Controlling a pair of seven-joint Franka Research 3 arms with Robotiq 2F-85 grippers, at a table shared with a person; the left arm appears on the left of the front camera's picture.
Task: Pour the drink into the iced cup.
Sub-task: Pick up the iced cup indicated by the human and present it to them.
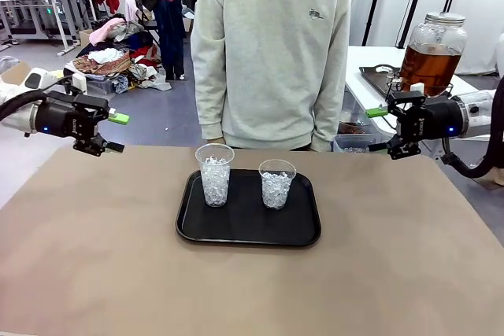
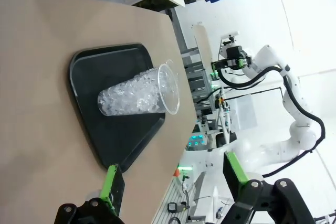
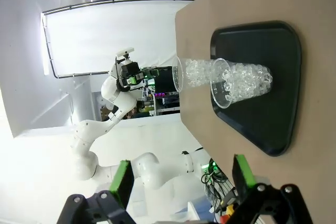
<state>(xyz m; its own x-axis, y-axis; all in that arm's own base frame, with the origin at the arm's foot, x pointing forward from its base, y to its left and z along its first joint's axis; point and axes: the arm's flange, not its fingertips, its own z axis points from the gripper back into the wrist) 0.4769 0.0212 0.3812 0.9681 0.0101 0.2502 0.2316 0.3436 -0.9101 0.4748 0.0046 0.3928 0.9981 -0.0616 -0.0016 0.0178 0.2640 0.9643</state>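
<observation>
The left gripper hangs above the left edge of the brown desk, and its jaws stand wide open with nothing between them; it touches nothing. In the left wrist view the same gripper shows its two green pads far apart, with only air between. The right gripper hangs at the right edge of the desk, level with the other one, and its jaws are wide open and empty too; the right wrist view shows this gripper with the fingers well apart. Both grippers point inward, toward the middle of the desk. There a black tray lies flat, and on it two clear cups stand upright, each with ice inside: the left cup is taller, and the right cup stands just beside it without touching. The drink is amber-brown and sits in a round glass jar with a lid. The jar stands on a white side table at the far right, behind the right gripper and well apart from the cups. A person in a light sweatshirt stands at the far side of the desk, behind the tray.
</observation>
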